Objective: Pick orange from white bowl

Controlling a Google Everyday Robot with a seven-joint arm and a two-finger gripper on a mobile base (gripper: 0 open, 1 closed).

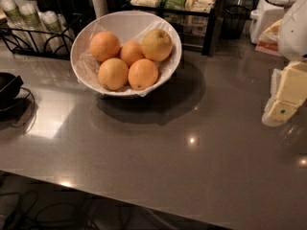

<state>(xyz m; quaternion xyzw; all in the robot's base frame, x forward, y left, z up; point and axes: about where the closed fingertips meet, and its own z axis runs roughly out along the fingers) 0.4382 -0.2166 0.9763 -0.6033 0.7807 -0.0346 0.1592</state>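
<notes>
The orange (156,44), pale yellowish and slightly lumpy, lies at the back right inside the white bowl (125,15). The bowl has a crinkled liner and stands on the grey counter at the back left of centre. Several deeper-orange smooth fruits (113,74) lie beside and in front of the orange, touching it. My gripper (279,113), cream coloured, hangs at the right edge of the view, well above the counter. It is well to the right of the bowl, and nothing shows in it.
A black wire rack with cups (29,20) stands behind the bowl on the left. A shelf of packets (178,3) is at the back. A white appliance (268,13) stands back right. A black object with a cable (8,87) sits at the left edge. The counter's front edge (144,200) runs across the bottom.
</notes>
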